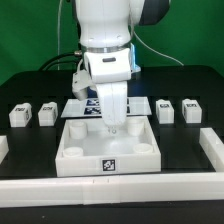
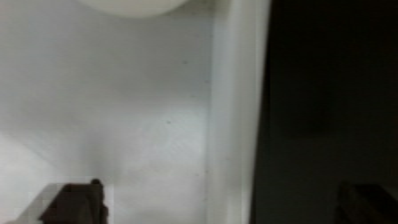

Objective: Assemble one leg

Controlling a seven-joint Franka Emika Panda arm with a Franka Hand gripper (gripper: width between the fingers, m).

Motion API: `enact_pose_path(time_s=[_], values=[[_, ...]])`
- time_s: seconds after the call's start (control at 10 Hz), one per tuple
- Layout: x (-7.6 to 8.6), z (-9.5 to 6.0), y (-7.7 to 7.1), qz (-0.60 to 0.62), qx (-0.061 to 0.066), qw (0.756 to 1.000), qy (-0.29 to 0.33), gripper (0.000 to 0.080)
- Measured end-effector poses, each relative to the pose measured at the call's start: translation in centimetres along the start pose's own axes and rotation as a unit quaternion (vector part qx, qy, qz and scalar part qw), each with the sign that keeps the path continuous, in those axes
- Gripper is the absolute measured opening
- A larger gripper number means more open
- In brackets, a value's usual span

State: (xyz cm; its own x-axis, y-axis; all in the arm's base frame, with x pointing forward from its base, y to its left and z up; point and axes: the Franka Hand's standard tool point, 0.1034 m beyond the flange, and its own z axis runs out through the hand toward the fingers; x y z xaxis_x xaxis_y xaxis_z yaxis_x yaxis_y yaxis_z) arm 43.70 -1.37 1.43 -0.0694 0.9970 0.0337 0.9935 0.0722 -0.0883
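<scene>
Green backdrop and black desk frame the work area. At centre lies the white tray with round corner sockets, and behind it the marker board. All four legs lie flat on the desk, two at each side of the tray, well apart from it, and none is touched.

The arm reaches down over the tray's far side. The claw is released and grasps nothing. In the wrist view its fingers stand well apart, with the tray's pale floor and a raised edge between them and dark desk beyond. Whether the tips touch the tray cannot be told.

Judged from this, the step in hand is seating the claw astride the tray wall, before any leg is fetched. To do it well:
- centre the wall between the fingers
- descend straight down
- clench only when both pads flank the wall, so the tray neither tilts nor skids toward the legs
</scene>
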Motion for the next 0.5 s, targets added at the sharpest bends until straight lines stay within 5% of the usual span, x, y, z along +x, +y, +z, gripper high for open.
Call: enact_pose_path(time_s=[0.2, 0.3, 0.5], values=[[-0.02, 0.10, -0.07, 0.000, 0.001, 1.000, 0.000, 0.0412], [-0.03, 0.11, -0.08, 0.001, 0.001, 1.000, 0.000, 0.0412], [-0.05, 0.13, -0.09, 0.001, 0.001, 1.000, 0.000, 0.0097]])
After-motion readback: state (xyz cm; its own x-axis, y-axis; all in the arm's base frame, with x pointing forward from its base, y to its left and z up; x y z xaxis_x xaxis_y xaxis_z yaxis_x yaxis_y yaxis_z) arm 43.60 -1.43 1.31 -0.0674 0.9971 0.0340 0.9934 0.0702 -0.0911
